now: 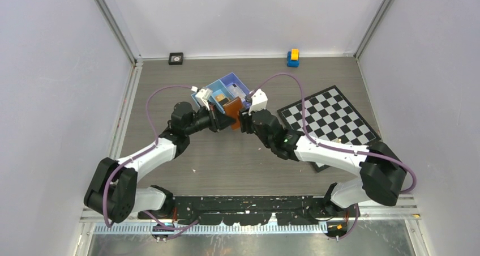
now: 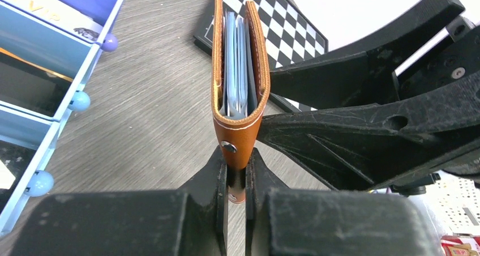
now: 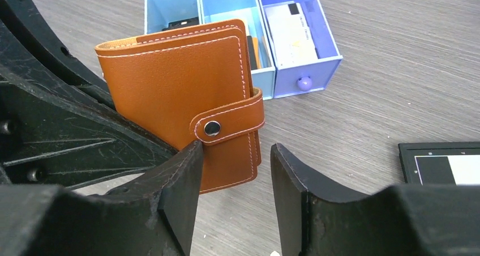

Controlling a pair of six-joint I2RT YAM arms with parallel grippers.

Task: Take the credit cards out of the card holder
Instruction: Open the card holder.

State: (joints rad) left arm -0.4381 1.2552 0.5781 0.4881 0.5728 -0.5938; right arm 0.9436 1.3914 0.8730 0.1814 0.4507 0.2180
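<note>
The brown card holder hangs in the air between the two arms, its strap clasp snapped shut. My left gripper is shut on the holder's lower end by the strap. Pale blue credit cards show edge-on between its covers. My right gripper is open at the holder's lower corner. One fingertip sits against the cover just below the clasp, and the other finger stands apart from it. A whitish card lies in the blue tray.
The blue three-compartment tray stands just behind the holder, and its knobbed front faces the right arm. A chequered board lies at the right. A small yellow and blue toy and a black square sit by the back wall.
</note>
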